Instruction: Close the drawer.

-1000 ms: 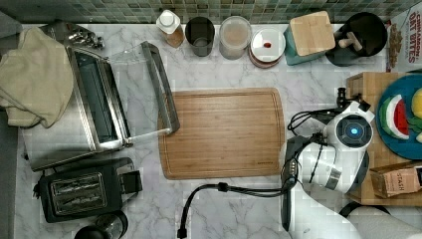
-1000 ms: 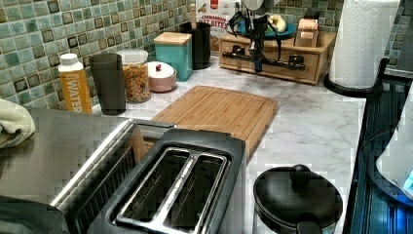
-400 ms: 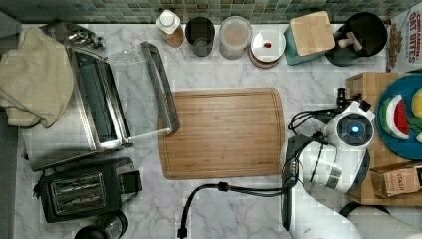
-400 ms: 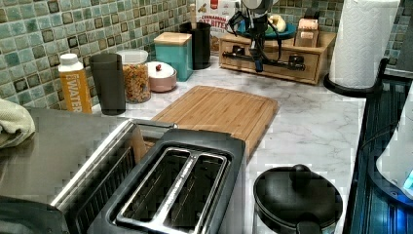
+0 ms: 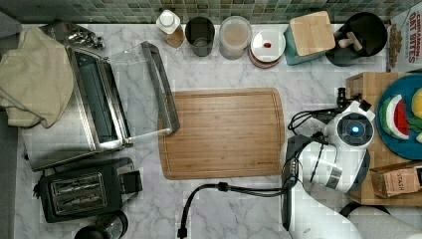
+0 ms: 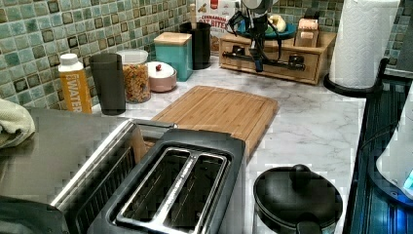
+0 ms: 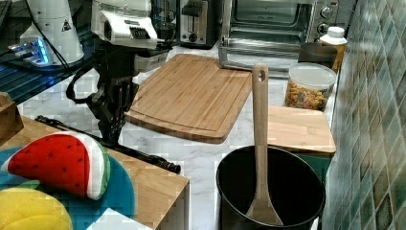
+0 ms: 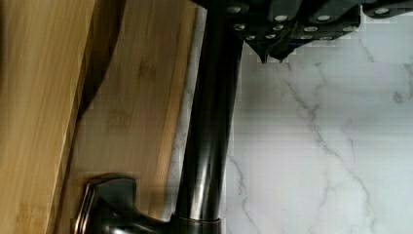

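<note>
In the top view the arm [image 5: 343,154] is hanging over the wooden box [image 5: 366,84] at the top view's right. It is covering the side of the box that faces the cutting board [image 5: 221,132].

In the left view the drawer [image 6: 285,63] is sitting low in the front of that box, far back on the counter. The gripper [image 6: 257,67] is pointing down in front of the drawer's dark bar handle [image 6: 243,54]. How far the drawer is standing out is hard to judge from here.

In the right view the gripper [image 7: 111,132] is reaching down just on the counter side of the handle [image 7: 143,157], with its fingers looking drawn together.

In the wrist view the gripper [image 8: 272,51] is showing its two tips nearly meeting and gripping nothing. They are lying just beside the handle [image 8: 209,122], over the marble counter [image 8: 331,156]. A dark gap is showing between the drawer's front [image 8: 136,117] and the box, so the drawer is probably slightly open.

The step in hand appears to be lining up for the push. The next move is calling for a straight press on the handle or the front, square to the box, so that the fingers are not slipping past the round bar
</note>
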You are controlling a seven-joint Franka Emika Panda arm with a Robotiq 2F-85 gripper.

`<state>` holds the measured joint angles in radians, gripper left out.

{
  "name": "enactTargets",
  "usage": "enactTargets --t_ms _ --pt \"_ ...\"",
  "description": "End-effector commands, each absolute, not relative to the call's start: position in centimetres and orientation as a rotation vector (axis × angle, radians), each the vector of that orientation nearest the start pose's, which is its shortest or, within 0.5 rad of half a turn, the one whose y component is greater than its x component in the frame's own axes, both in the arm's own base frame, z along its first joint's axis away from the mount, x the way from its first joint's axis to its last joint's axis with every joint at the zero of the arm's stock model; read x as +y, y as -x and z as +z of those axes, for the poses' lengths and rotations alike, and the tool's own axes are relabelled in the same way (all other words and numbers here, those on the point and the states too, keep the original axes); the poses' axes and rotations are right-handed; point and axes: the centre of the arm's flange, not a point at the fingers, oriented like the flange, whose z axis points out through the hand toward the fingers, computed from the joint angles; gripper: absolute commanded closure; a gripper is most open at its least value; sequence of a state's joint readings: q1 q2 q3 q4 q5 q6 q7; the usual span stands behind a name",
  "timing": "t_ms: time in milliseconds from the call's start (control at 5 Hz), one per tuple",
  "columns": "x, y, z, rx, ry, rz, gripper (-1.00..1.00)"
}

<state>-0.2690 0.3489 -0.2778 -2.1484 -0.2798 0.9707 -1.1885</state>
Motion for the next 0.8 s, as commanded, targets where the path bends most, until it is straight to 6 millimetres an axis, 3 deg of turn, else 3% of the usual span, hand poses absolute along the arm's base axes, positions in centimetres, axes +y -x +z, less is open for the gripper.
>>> enactTargets --t_ms 200,800 --pt "-44.10 -42.41 32.07 0.272 3.475 0.078 1.00" --pt "-44.11 -42.40 32.07 0.272 3.475 0.078 1.00"
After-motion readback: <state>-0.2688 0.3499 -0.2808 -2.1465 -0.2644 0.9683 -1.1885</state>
